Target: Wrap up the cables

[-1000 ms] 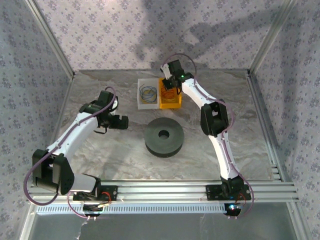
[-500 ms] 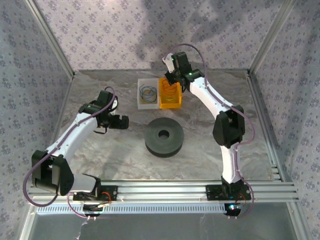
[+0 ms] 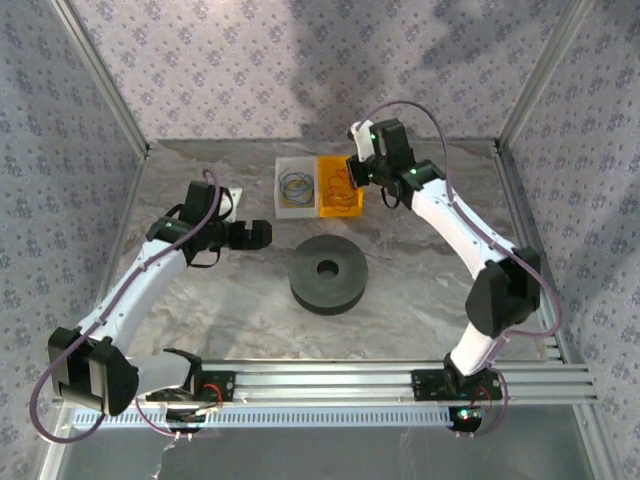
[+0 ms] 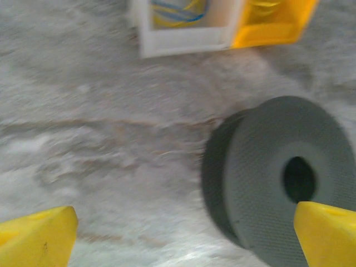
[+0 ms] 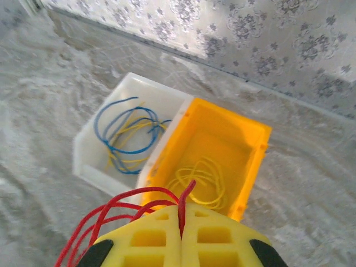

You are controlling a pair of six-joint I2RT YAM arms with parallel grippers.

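"Where are the cables (image 5: 119, 214)?"

"The red strands are pinched in the right gripper (image 5: 181, 214). Its yellow fingers are pressed flat together, one end of the wire sticks up out of the seam, and the loose loops hang off to one side."

"Over what?"

"Above the yellow bin (image 5: 253, 150), which sits near the far edge of the table (image 3: 420, 290), about midway along it. A thin yellow wire (image 5: 203, 178) lies coiled inside."

"And beside that?"

"A white bin (image 5: 89, 161) touches its left wall. It holds the blue and yellow wire loops (image 5: 125, 136)."

"The spool?"

"The black spool (image 3: 328, 273) lies flat in the middle of the table, nearer the arms than both bins and apart from them."

"The other arm?"

"The left gripper (image 3: 262, 234) hangs over the table just left of the spool, pointing toward it without touching. Its fingers are spread wide with nothing between them."
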